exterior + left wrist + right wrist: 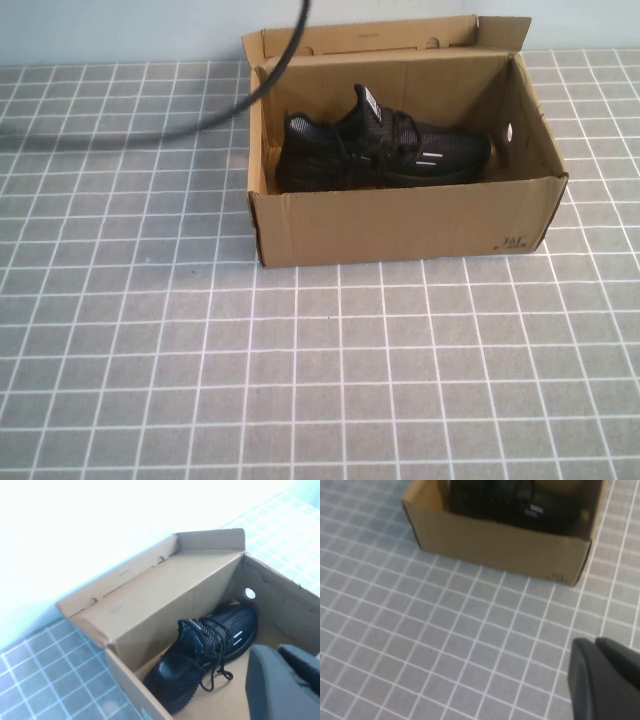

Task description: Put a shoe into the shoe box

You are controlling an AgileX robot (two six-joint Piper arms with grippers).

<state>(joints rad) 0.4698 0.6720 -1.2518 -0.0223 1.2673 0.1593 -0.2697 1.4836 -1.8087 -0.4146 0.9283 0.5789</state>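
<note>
As black shoe (380,150) lies boxed, both tools (282,685) nearby

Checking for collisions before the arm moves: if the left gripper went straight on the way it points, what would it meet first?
Probably the shoe box floor beside the shoe; left gripper hangs high up to the side of the open box. Depth unclear. Right gripper hovers over the table.

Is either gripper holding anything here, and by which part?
Nothing held: shoe lies loose inside shoe box; left gripper high up to the side of it, right gripper over table.
</note>
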